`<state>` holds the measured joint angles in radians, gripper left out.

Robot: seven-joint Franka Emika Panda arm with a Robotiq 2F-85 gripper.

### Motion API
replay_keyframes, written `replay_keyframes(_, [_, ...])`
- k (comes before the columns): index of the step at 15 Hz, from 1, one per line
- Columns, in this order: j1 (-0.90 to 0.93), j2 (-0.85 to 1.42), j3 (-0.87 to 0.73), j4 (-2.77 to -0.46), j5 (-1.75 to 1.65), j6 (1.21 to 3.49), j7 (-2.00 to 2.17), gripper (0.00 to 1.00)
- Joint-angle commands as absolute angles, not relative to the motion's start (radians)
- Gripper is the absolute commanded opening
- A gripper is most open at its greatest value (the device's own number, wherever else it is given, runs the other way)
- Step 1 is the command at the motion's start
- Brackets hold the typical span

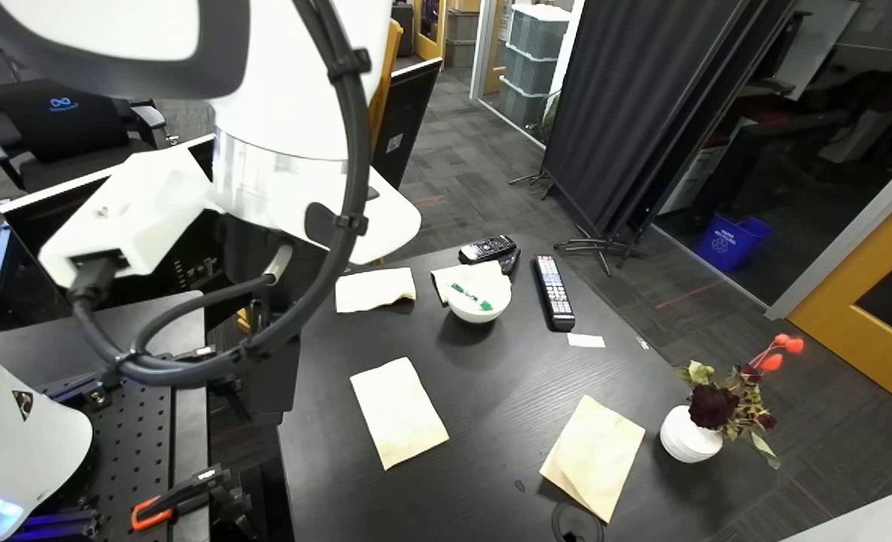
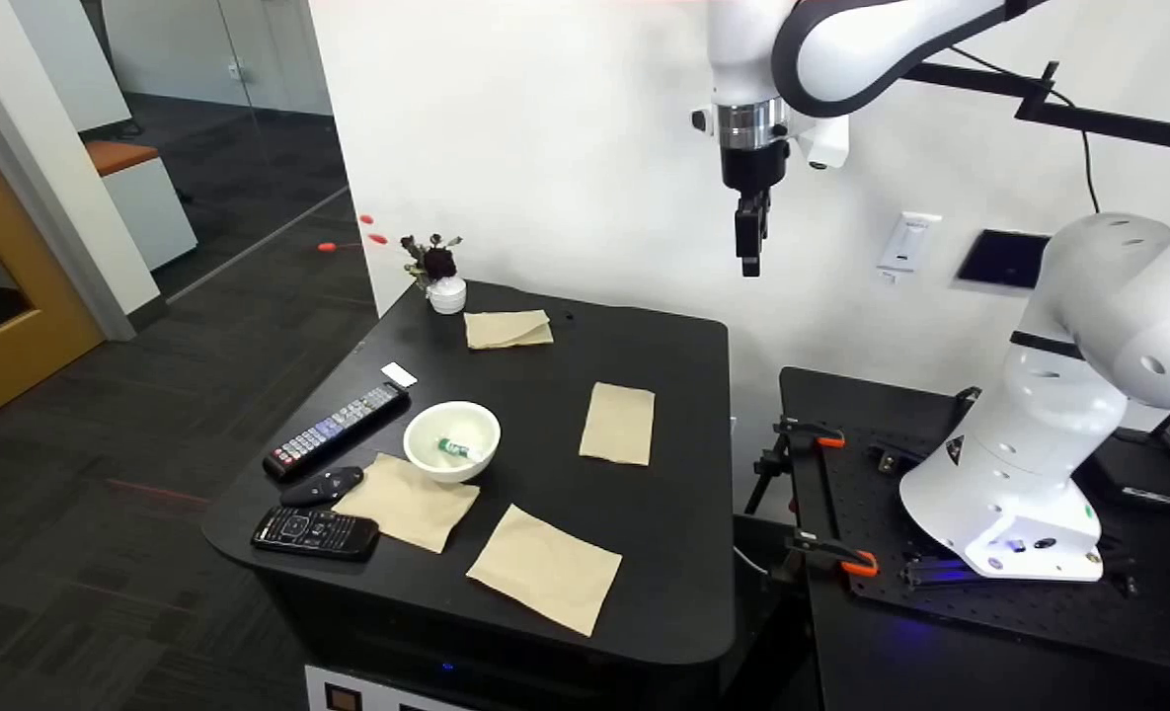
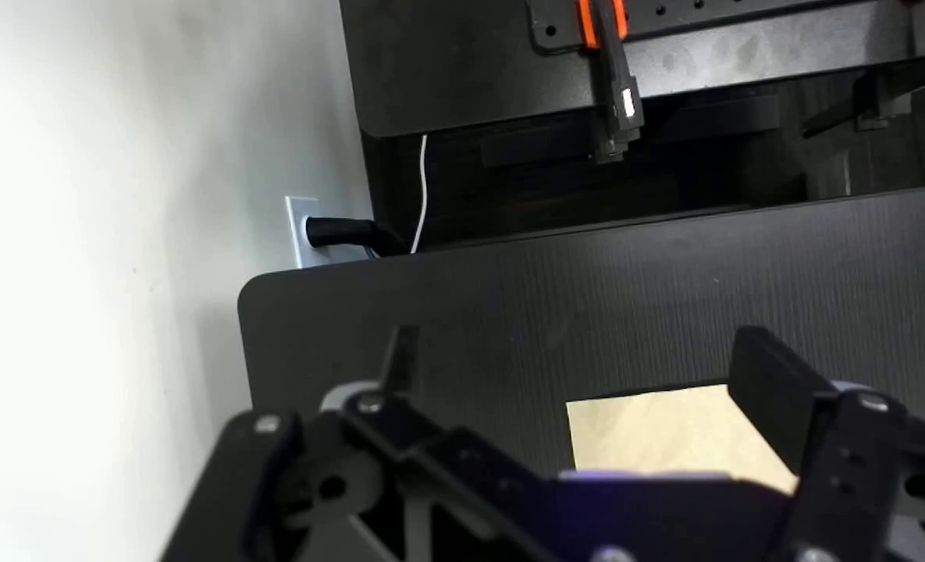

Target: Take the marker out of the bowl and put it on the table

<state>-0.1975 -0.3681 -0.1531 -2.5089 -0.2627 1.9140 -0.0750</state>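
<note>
In an exterior view, the short, thin green-and-white marker (image 1: 473,296) lies inside the small, round, shallow white bowl (image 1: 477,313), which stands on the large black wood-grained table (image 1: 483,399); a long black remote control (image 1: 554,292) with pale buttons lies near it. In an exterior view, the black two-fingered gripper (image 2: 750,265) hangs pointing down, well apart from the bowl. In the wrist view, its dark fingers (image 3: 774,394) stand spread wide, a tan paper sheet (image 3: 657,429) showing between them on the tabletop below.

White recycling symbol (image 1: 719,245) on blue bin (image 1: 733,242), blue infinity-loop logo (image 1: 60,102) on black chair (image 1: 58,129)
</note>
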Motion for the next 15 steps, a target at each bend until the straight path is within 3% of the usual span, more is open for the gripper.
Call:
replay_keyframes(1, [-0.174,-0.339,-0.151,-2.488,-0.241,1.942,-0.072,1.0])
replay_keyframes(15, [0.003,0.027,0.061,-2.277,-0.12,2.45,0.416,1.0])
